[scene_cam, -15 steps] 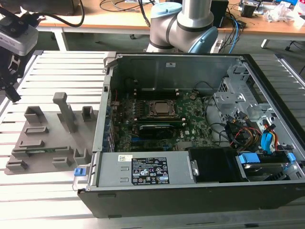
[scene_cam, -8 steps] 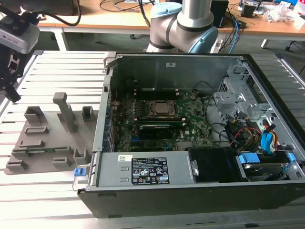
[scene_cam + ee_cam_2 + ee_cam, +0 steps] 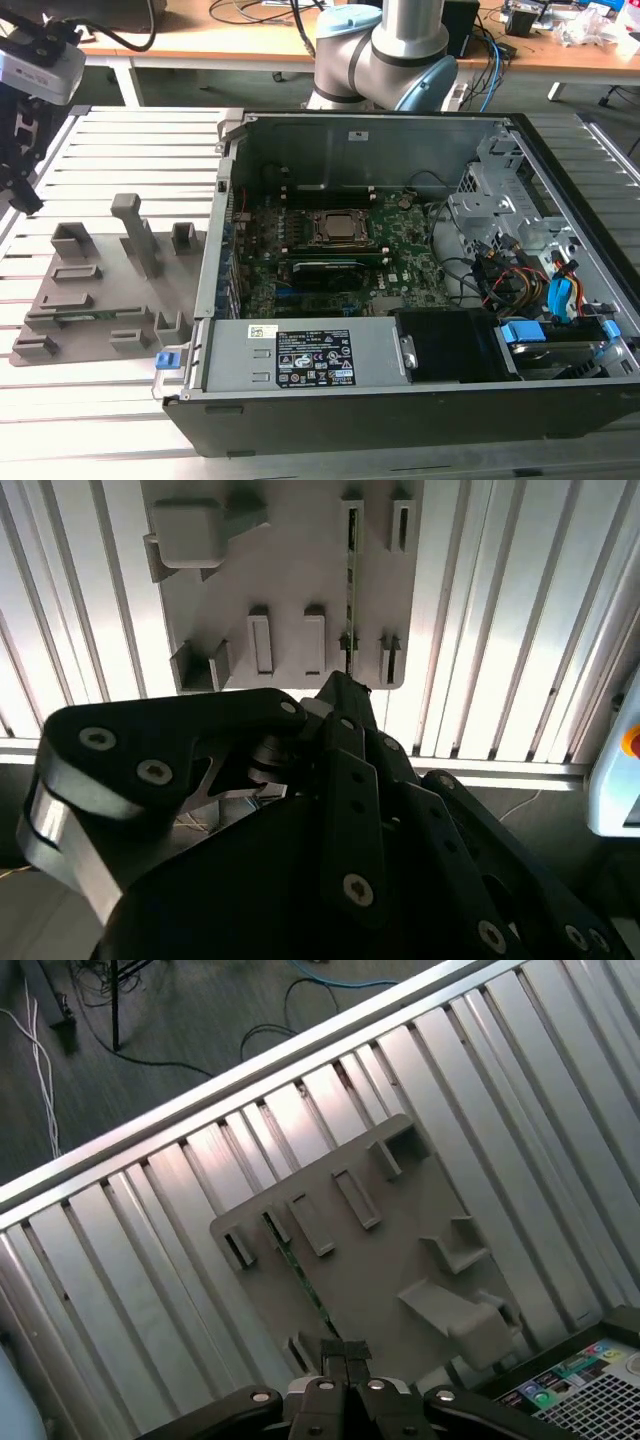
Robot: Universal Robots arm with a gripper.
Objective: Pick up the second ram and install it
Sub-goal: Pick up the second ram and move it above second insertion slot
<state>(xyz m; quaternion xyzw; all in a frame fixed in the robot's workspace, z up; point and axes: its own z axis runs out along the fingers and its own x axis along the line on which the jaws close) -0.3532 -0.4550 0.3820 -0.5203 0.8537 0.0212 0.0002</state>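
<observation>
The second ram [image 3: 88, 317] is a thin green stick lying in a slot near the front of the grey fixture plate [image 3: 105, 275], at the exterior view's left. Both wrist views show it edge-on as a narrow green line [image 3: 350, 590] [image 3: 300, 1275] across the plate [image 3: 290, 570] [image 3: 390, 1250]. My black gripper [image 3: 28, 200] hangs above the plate's outer side, well clear of it. Its fingers meet [image 3: 343, 690] [image 3: 346, 1350] with nothing between them, in line with the near end of the stick.
The open computer case [image 3: 400, 140] lies at the exterior view's right of the plate, with the motherboard and CPU socket [image 3: 335, 228] exposed. A power supply [image 3: 310, 355] and cables [image 3: 520, 280] fill its front. Upright posts [image 3: 135, 230] rise from the plate. The table is ribbed aluminium [image 3: 90, 410].
</observation>
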